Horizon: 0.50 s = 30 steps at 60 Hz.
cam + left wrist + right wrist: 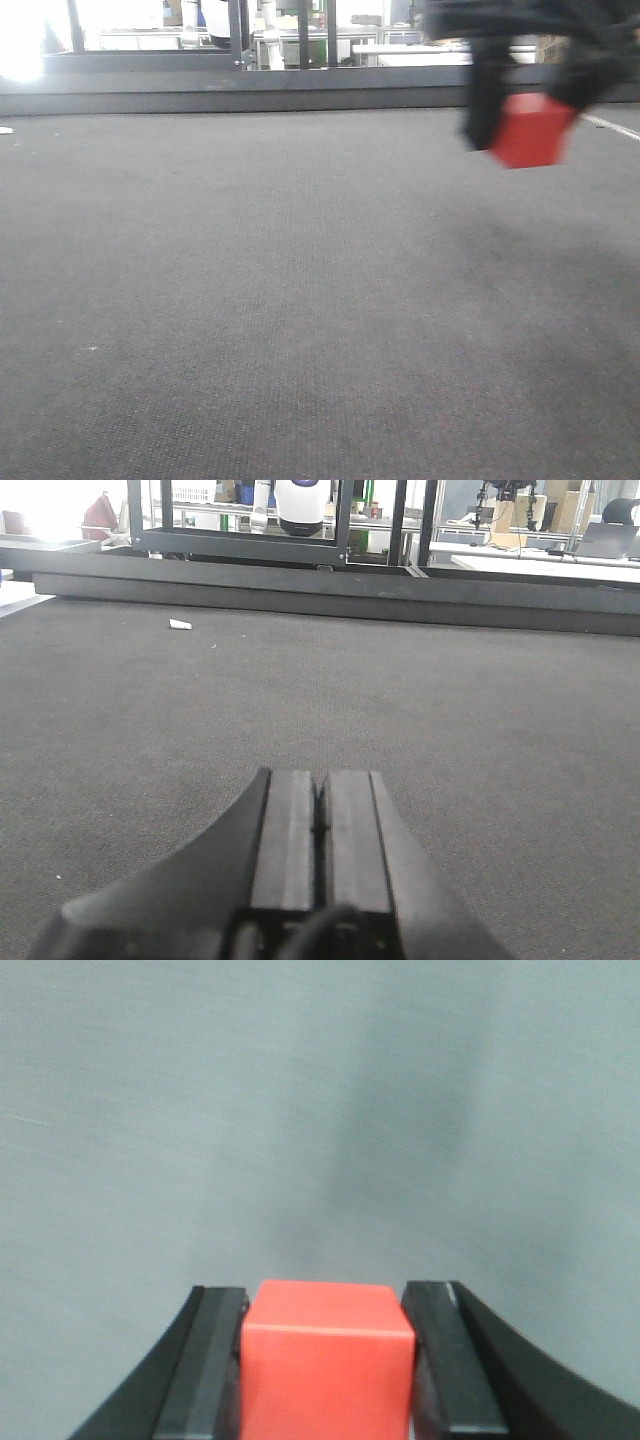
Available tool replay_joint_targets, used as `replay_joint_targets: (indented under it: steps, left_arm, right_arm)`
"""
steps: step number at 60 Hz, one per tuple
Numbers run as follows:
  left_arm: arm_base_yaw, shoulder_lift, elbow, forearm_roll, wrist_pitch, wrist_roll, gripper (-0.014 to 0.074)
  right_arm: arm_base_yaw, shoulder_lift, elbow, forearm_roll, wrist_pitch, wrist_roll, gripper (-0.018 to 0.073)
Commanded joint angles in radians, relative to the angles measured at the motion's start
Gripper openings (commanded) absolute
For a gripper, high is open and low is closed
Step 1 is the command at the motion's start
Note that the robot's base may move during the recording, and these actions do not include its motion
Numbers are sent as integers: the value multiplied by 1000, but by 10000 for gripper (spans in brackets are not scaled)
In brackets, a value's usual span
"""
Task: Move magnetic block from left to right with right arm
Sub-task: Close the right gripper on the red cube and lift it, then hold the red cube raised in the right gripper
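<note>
Right wrist-mounted view has the right end effector [322,1305] clamped on the magnetic block [328,1360], one dark finger pad [212,1360] pressed flat to each of two opposite faces, so the red cube fills the whole gap. A square grip on parallel faces like this keeps a smooth cube from twisting or slipping out. Beyond it the grey surface [300,1110] is smeared, and no contact between cube and surface shows. Exterior front-facing view agrees: the block hangs clear of the surface at the upper right of the frame, tilted a little. Both it and the fingers are blurred, which I read as an arm in mid-carry, lifted so the cube does not drag on the rough weave. Left wrist-mounted view shows the left end effector [320,815] with its pads pressed together and nothing between them. It is held well above the surface and apart from the work, sensibly out of the way since the task belongs to the other arm. A small white scrap [179,624] lies far off near the dark rail [330,585]. My judgement: the pick is done, and the set-down on the right side is left to do.
</note>
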Motion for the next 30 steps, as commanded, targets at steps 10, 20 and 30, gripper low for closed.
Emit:
replay_joint_targets:
  steps: [10,20,30]
  left_arm:
    - [2,-14,10,0,-90,-4,-116]
    - [2,-14,10,0,-90,-4,-116]
    - [2,-14,10,0,-90,-4,-116]
  right_arm:
    - [-93,-285,222,-22,-159,-62,215]
    - [-95,-466,356,-22,-216,-65,215]
    - [-95,-638,445,-22,-263,-65,215]
